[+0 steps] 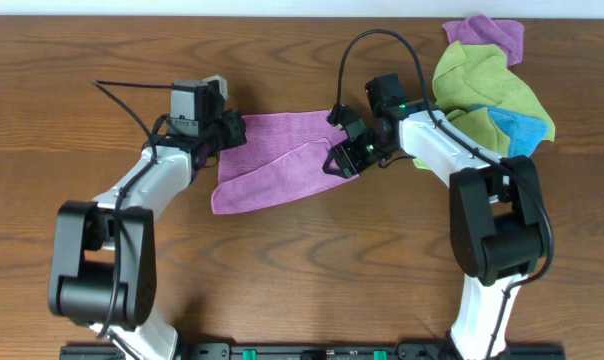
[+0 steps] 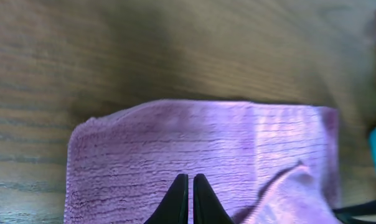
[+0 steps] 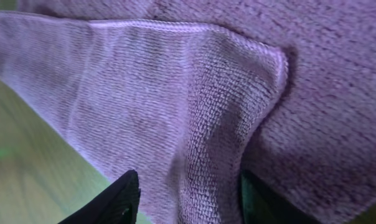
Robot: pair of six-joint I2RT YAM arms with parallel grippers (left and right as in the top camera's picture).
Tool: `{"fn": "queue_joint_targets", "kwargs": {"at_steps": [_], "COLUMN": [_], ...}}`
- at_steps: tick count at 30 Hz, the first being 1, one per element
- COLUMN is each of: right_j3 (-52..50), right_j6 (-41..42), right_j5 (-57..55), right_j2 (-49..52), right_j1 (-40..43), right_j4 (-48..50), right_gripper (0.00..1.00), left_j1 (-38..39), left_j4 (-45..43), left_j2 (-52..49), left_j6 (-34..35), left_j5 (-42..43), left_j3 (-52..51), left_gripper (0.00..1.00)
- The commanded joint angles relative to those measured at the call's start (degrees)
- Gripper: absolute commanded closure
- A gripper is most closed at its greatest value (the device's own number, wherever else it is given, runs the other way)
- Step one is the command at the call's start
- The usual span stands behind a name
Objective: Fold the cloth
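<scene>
Straddling a raised fold of the cloth (image 1: pixel 272 140), right hand (image 3: pixel 189 182) wide; left hand (image 2: pixel 191 182) shut and empty, above it

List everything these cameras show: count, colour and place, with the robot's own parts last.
the cloth: one, lilac-purple, table centre, partly folded over
second purple cloth: one, purple, top of the far right heap
green cloths: count unclear, lime-green, same heap
blue cloth: one, blue, heap's near edge
table: one, brown wood
arms: two, white and black, either side
left claw: one, black, shut, over the cloth's left end
right claw: one, black, open, cloth fold between its fingers
</scene>
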State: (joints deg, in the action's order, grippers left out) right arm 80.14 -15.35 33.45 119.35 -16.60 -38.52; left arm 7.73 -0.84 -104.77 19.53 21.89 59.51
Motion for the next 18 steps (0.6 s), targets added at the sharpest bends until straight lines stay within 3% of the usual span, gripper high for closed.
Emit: {"fn": "queue_joint_targets", "kwargs": {"at_steps": [1,18], "right_j3": [0.1,3.0], "right_j6": [0.6,3.0], "right_j5": [4.7,13.9], "right_j2": [0.9,0.9], "right_j1": [0.4,0.4], "right_j4": [0.0,-1.0], "right_gripper": [0.49,0.51], "left_j1": [0.2,0.2], "left_j4": [-0.7,-3.6], "left_j2": [-2.8,-8.5], "left_j6": [0.2,-0.2], "left_j5": [-0.5,-1.5], "left_j3": [0.4,0.4], "left_gripper": [0.94,0.94]}}
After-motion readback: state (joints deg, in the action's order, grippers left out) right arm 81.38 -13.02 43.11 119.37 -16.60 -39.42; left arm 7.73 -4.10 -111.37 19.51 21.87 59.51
